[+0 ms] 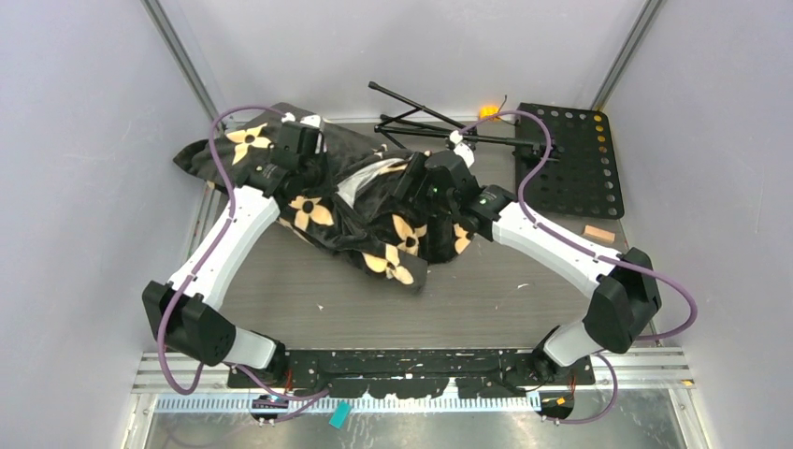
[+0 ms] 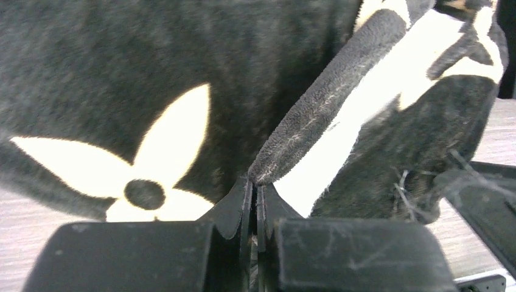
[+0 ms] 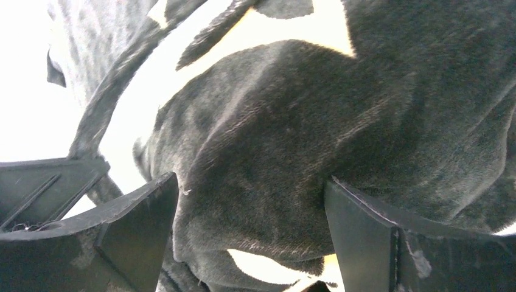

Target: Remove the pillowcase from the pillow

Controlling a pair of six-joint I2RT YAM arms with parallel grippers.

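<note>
Currently left jaws pinch the black flowered plush pillowcase (image 2: 316, 115) hem, right jaws open astride the bulge straight ahead

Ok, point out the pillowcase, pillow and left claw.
pillowcase (image 1: 360, 229): top view, black plush between flowers.
pillow (image 1: 353, 187): top view, white sliver at opening.
left claw (image 2: 254, 185): left wrist view, shut fingertips on hem.

On table (image 1: 468, 299): pillowcase (image 1: 346, 215) ctr-left w/ pillow (image 1: 356, 184) in it; perforated plate (image 1: 570, 159) far R; stand (image 1: 416, 119) behind pillowcase.

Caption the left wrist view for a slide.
Left gripper shut on a folded edge of the black, flower-printed pillowcase.
</note>
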